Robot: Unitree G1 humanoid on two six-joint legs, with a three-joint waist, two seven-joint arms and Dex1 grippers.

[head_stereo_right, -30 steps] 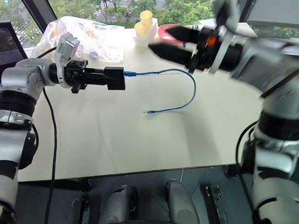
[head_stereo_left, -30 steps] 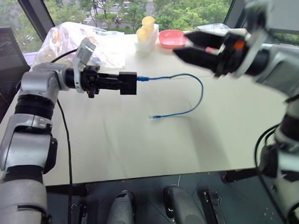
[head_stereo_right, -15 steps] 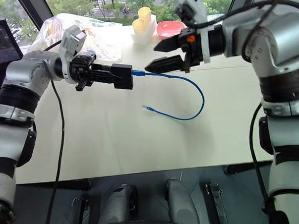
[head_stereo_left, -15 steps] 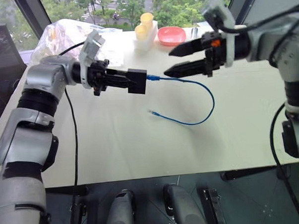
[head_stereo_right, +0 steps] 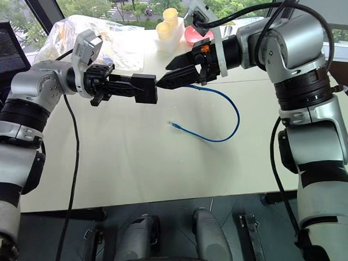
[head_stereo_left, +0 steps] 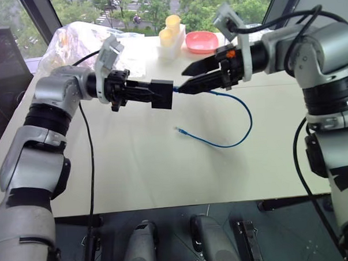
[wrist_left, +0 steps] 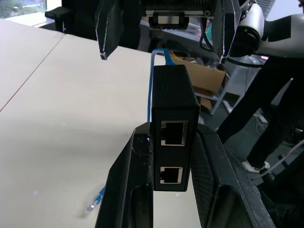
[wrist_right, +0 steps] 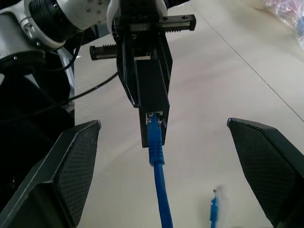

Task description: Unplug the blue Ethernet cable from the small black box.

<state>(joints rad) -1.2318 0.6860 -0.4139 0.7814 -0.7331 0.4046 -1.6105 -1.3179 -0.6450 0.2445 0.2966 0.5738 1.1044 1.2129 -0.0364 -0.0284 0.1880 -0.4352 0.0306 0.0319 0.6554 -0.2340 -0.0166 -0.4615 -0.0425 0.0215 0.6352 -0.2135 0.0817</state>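
My left gripper (head_stereo_left: 154, 94) is shut on the small black box (head_stereo_left: 162, 94), holding it level above the table (head_stereo_left: 135, 172). The blue Ethernet cable (head_stereo_left: 250, 118) is plugged into the box's far face. From there it loops to the right and ends in a free plug lying on the table (head_stereo_left: 178, 130). My right gripper (head_stereo_left: 184, 81) is open, one finger above and one below the cable just beside the box. In the right wrist view the plugged-in connector (wrist_right: 153, 127) sits between the wide-spread fingers (wrist_right: 71, 166). In the left wrist view the box (wrist_left: 173, 118) shows two ports facing the camera.
At the table's far edge stand a pink bowl (head_stereo_left: 201, 42), yellow cups in a white holder (head_stereo_left: 171, 31) and a crumpled clear plastic bag (head_stereo_left: 78, 42). A black cable (head_stereo_left: 90, 169) hangs from my left arm over the table's near edge.
My right gripper swung left and down from above the table, and its open fingers now bracket the cable at the box. The box shifted slightly right and the cable loop moved with it.
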